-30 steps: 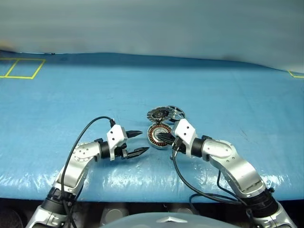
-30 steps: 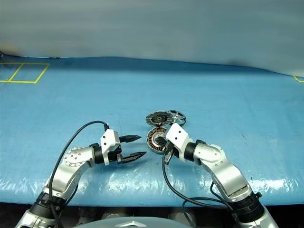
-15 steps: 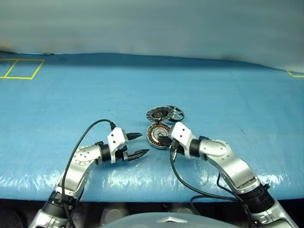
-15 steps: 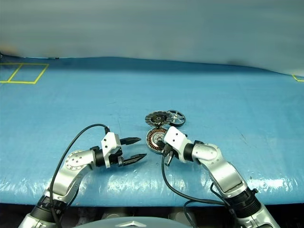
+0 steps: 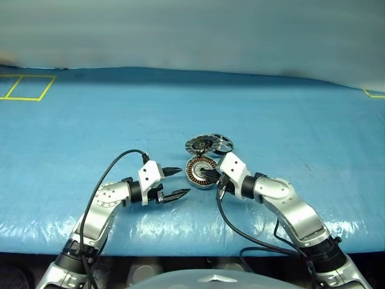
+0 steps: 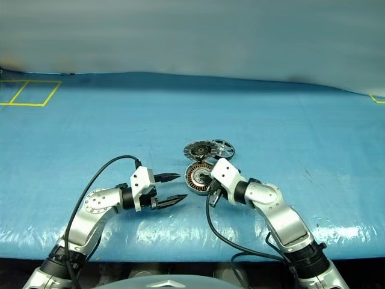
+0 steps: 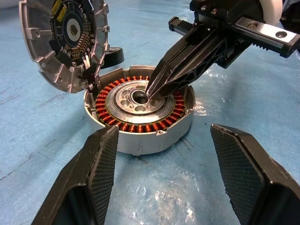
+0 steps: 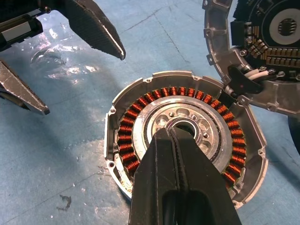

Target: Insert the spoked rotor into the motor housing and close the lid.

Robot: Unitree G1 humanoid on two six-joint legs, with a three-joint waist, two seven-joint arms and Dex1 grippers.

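Two risks are showing. The right gripper [image 7: 154,89], fingers pressed together, is poking its tip into the centre of the motor housing [image 7: 140,115] on the blue table cover [image 5: 90,120]; it may skid the puck. The spoked rotor [image 6: 223,147] is lying behind the lid [image 5: 201,144] (propped against the housing), and the left gripper [image 5: 177,183] is waiting, spread and empty.

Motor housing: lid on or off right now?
Off. The motor housing lies open, copper windings and centre bore exposed. The lid leans tilted against its rim. The shut right gripper has its tips at the bore.
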